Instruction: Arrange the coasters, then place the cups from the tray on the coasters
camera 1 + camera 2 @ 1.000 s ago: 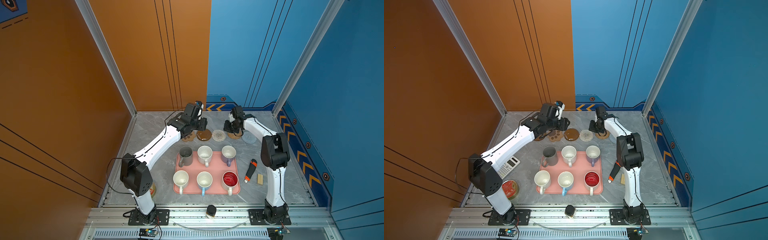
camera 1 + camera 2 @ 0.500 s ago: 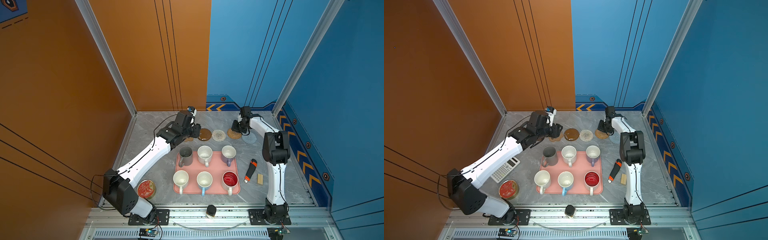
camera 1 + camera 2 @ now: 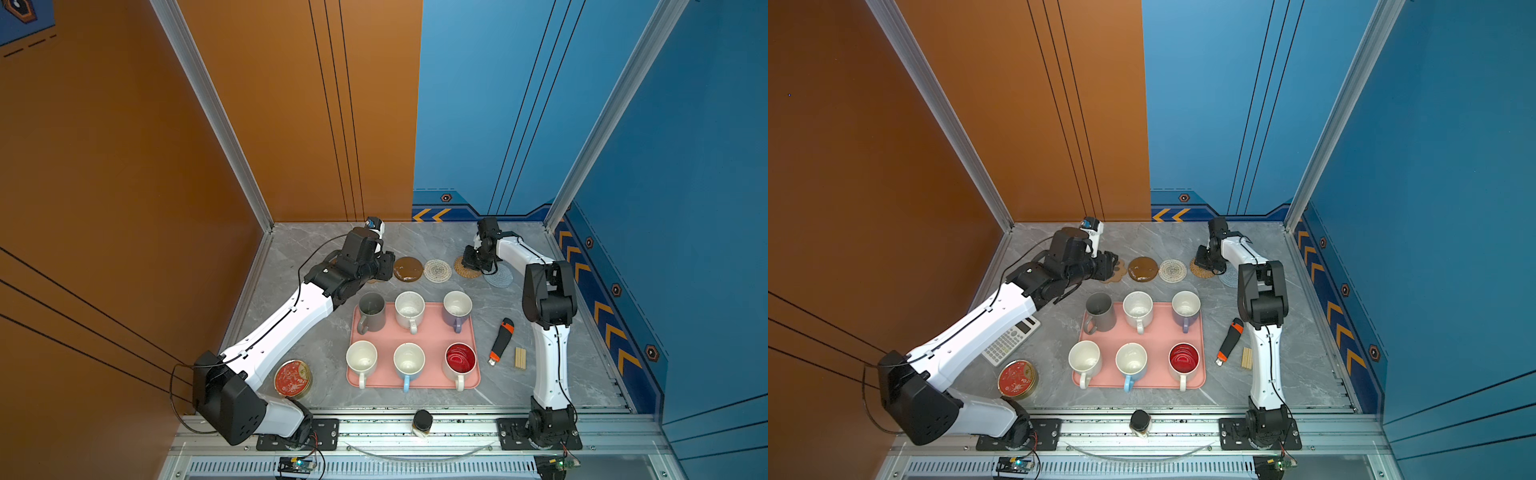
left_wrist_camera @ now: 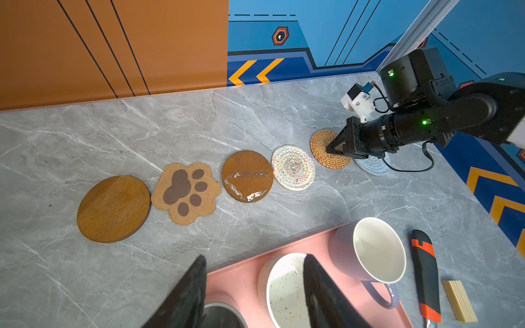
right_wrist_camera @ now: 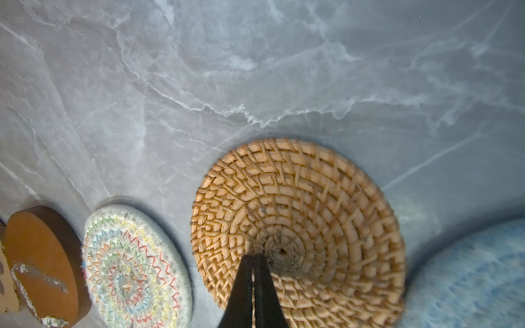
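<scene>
sadly, red tin (image 3: pixel 292 377) near tray (image 3: pixel 434 336) bears unreadable print.

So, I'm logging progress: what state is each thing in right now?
tray: flat on the table, full.
cups: six upright on the tray.
coasters: six lying flat in a row, no cup on any.
left gripper: open, empty.
right gripper: shut, tips on the rattan coaster.

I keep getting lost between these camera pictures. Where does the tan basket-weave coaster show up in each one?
In a top view: tan rattan coaster, back row, right of centre.
In a top view: the coaster again, same spot, partly under the right gripper.
Left wrist: the coaster at that gripper's shut tips.
Right wrist: the coaster close up, large, under those tips.
Shared landmark: the white woven coaster beside it.
</scene>
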Motion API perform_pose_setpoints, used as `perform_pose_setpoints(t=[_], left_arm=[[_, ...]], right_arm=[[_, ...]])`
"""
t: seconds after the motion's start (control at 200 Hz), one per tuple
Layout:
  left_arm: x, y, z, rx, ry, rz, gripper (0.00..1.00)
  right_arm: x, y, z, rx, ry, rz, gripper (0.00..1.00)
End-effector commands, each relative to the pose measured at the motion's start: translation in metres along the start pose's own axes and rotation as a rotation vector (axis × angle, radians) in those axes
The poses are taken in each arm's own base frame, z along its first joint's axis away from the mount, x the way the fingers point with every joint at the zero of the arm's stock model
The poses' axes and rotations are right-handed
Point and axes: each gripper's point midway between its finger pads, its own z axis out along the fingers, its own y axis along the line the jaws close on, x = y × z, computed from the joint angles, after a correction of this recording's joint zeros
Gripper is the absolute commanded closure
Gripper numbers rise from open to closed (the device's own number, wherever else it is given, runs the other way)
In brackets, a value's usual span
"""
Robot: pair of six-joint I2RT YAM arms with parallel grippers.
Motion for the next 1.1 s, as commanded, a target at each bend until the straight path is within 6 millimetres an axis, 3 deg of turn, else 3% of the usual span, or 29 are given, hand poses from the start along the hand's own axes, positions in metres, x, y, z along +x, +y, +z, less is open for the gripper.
perform_pose_setpoints(t=[0.0, 0.496, 0.526, 0.676, 1.096], left_arm=[[-0.003, 0.003, -0.01, -0.015, -0.027, -0.013, 0.44], [0.007, 0.01, -0.011, -0.033, -0.01, -0.024, 0.44], [0.007, 0.01, -0.011, -0.033, -0.011, -0.024, 0.44], [0.009, 0.012, -0.011, -0.04, -0.01, -0.025, 0.44], [0.011, 0.016, -0.015, -0.048, -0.012, -0.031, 0.44]], right_arm=[[0.033, -0.021, 0.005, 0.076, 0.094, -0.006, 1.0], [0.042, 0.006, 0.016, 0.031, 0.119, -0.038, 1.0], [0.033, 0.013, 0.013, 0.019, 0.096, -0.044, 1.0], [0.034, 0.023, 0.017, 0.012, 0.097, -0.057, 1.0], [0.013, 0.024, -0.005, 0.012, 0.03, -0.049, 0.98]])
